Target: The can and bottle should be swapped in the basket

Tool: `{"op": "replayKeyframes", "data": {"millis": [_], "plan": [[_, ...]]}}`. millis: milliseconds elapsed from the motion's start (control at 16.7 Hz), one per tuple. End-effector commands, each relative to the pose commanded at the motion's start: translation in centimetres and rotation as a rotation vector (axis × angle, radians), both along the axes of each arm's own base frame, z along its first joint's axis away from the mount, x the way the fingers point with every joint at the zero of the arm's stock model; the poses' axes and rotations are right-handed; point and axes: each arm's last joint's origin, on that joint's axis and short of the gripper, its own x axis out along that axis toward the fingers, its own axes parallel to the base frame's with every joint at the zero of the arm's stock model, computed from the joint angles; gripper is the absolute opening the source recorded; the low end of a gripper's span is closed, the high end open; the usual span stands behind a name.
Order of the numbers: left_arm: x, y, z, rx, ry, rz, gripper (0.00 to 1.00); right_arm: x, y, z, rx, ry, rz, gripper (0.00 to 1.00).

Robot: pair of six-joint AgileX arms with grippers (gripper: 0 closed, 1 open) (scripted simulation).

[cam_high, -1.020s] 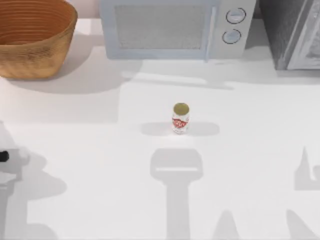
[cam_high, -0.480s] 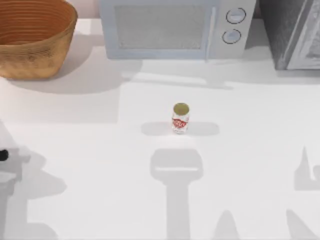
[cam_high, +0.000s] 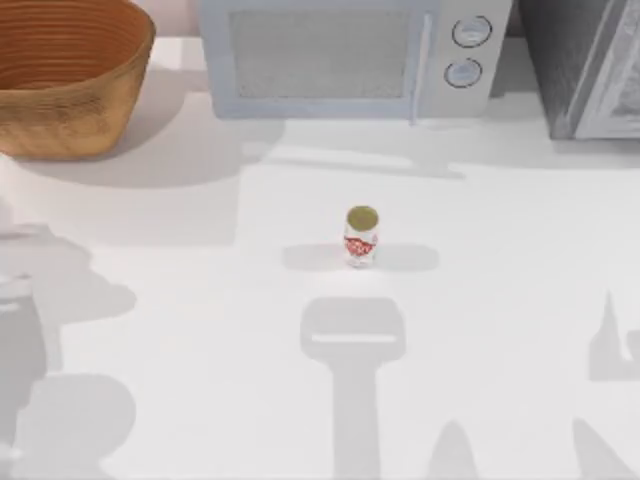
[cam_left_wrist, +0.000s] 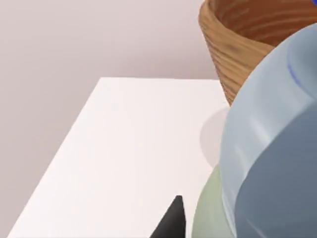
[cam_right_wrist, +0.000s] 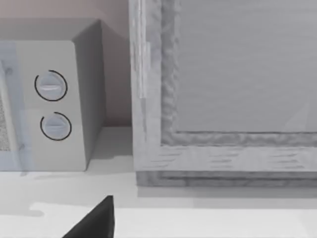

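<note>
The left arm's dark tip has left the table's left edge; a translucent bottle [cam_left_wrist: 270, 148], apparently held, fills its wrist camera beside the basket [cam_left_wrist: 247, 39]. The can [cam_high: 361, 236] stands unmoved mid-table, so the swap is half begun. Jaw state cannot be told for either gripper

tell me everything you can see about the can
The can is a small white cylinder with red print on its side and a dull gold top. It stands upright on the white table, near the middle, in front of the microwave and well to the right of the wicker basket, outside it. Nothing touches it except the tabletop, and its faint shadows fall to either side.
</note>
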Motion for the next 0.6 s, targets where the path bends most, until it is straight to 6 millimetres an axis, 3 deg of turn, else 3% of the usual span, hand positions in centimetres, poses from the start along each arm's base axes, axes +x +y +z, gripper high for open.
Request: {"op": "replayKeyframes", "data": {"millis": [180, 300, 480, 600], "plan": [[4.0, 0.9, 5.5, 0.022, -0.041, 0.027, 0.00, 0.0, 0.0, 0.0, 0.000, 0.000, 0.000, 1.00], [6.3, 0.4, 9.7, 0.027, -0.055, 0.020, 0.00, 0.0, 0.0, 0.0, 0.000, 0.000, 0.000, 1.00], [8.7, -1.9, 15.0, 0.012, -0.034, -0.027, 0.00, 0.0, 0.0, 0.0, 0.000, 0.000, 0.000, 1.00], [9.9, -4.1, 17.3, -0.007, 0.002, -0.073, 0.00, 0.0, 0.0, 0.0, 0.000, 0.000, 0.000, 1.00]]}}
